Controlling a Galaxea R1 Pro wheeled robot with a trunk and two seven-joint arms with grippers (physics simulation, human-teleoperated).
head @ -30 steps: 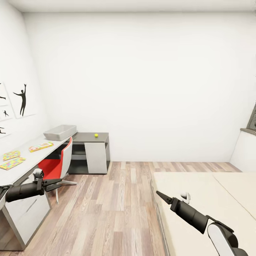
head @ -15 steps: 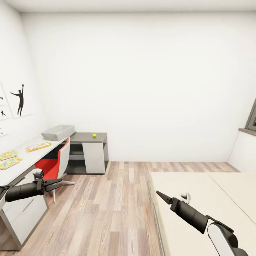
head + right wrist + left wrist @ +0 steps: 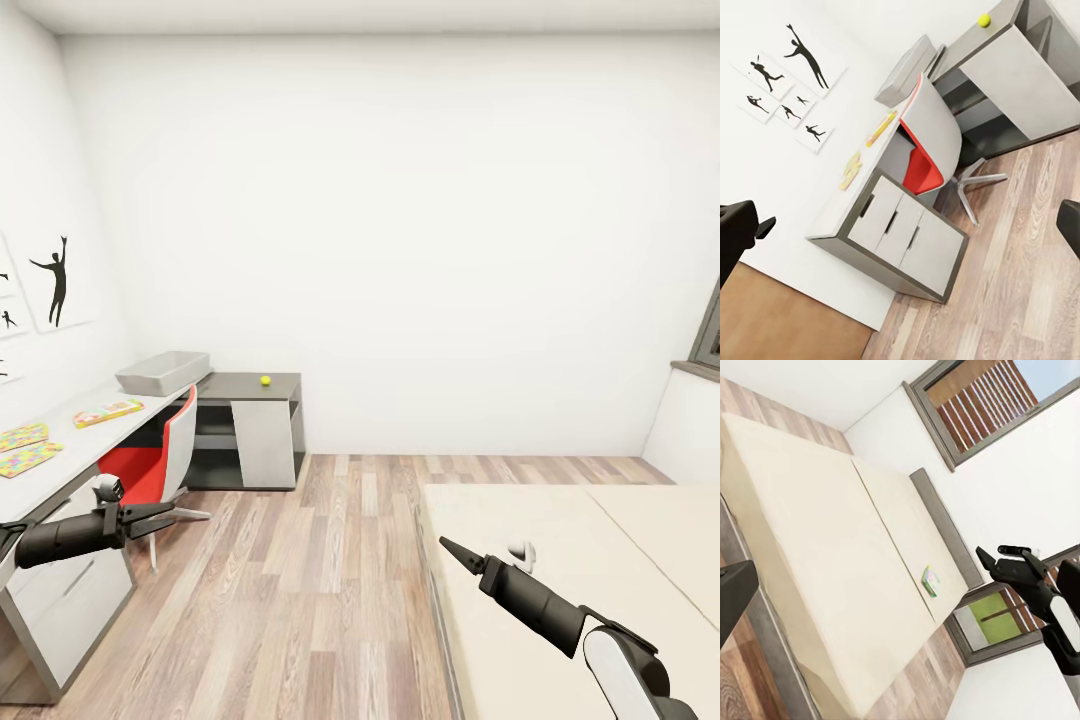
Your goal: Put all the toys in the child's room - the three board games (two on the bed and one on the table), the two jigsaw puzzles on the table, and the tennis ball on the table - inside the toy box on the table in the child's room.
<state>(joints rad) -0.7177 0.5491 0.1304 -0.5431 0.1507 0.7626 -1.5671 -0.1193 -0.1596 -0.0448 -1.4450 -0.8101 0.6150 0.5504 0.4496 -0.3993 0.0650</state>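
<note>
Two jigsaw puzzles (image 3: 27,448) lie on white table (image 3: 70,450).

A yellow-green tennis ball (image 3: 265,380) was seen on the dark grey surface (image 3: 250,385); multicolour jigsaw puzzles (image 3: 26,447) on white; the toy box (image 3: 163,372) light grey; the bed (image 3: 560,560) cream.

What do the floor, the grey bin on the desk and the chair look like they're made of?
The floor looks like matt wood planks: brown and grey boards with grain lines. The bin looks like plain light grey plastic, smooth and seamless, though I can't be sure. The chair seems to have a white hard shell, a red cushioned seat and metal legs.
</note>
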